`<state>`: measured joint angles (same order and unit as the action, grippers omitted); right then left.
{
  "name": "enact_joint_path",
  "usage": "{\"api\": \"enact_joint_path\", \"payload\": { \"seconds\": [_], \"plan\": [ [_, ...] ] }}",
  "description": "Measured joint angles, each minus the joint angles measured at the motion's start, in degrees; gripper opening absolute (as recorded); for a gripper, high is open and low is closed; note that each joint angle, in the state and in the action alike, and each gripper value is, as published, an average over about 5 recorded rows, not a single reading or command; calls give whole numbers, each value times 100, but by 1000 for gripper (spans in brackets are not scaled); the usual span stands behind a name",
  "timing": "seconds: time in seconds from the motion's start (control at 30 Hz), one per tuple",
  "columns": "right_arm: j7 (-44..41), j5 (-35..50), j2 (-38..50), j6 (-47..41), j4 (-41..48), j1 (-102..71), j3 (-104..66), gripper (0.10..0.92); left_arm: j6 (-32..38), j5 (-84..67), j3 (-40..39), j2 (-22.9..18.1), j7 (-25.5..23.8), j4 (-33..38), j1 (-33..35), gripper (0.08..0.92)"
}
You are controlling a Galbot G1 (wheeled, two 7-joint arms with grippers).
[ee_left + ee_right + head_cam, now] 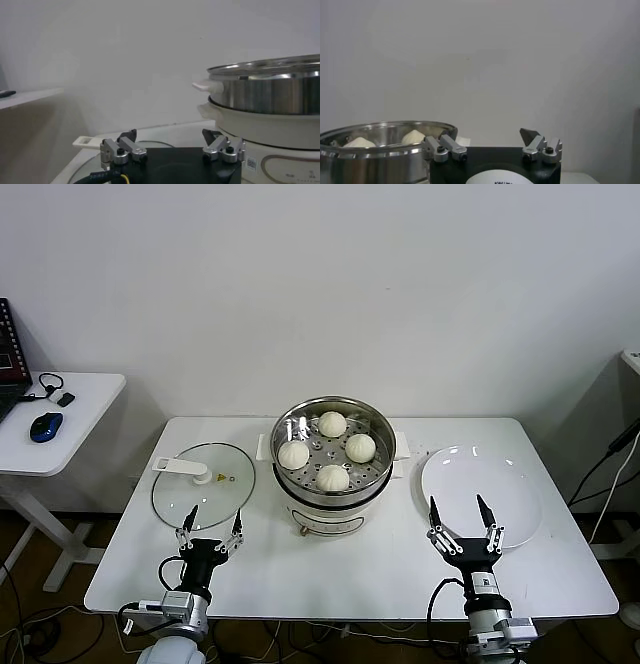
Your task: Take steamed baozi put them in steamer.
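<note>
Nearest, at the front edge of the white tabletop: left gripper with jaws spread wide and empty, just short of the flat round glass lid with white handle; right gripper likewise wide and empty, poised at the near rim of the round white plate, which carries nothing. Between lid and plate, farther back, the round shiny stainless-steel steamer on its white base, with all four cream-white steamed baozi seated on the perforated tray inside, spaced apart in a ring, none touching. Judged from that: loading looks complete, with no bun left outside to fetch. Best handling now, probably: keep both arms low and clear of the pot wall, avoid nudging the base, and leave the buns undisturbed. Beyond, a plain pale wall; off to the left, a separate white side table with a blue computer mouse and a small dark cable, laptop corner at the edge; cables hanging at far right.
</note>
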<state>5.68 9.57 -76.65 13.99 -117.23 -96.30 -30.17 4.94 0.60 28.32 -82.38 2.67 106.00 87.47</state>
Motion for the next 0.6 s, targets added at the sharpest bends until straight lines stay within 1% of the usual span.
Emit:
{"api": "enact_joint_path", "payload": {
  "seconds": [0.6],
  "plan": [
    [111, -113, -28, -8, 2, 5, 195, 823, 10, -5, 19, -5, 4, 7, 3, 823]
  ]
}}
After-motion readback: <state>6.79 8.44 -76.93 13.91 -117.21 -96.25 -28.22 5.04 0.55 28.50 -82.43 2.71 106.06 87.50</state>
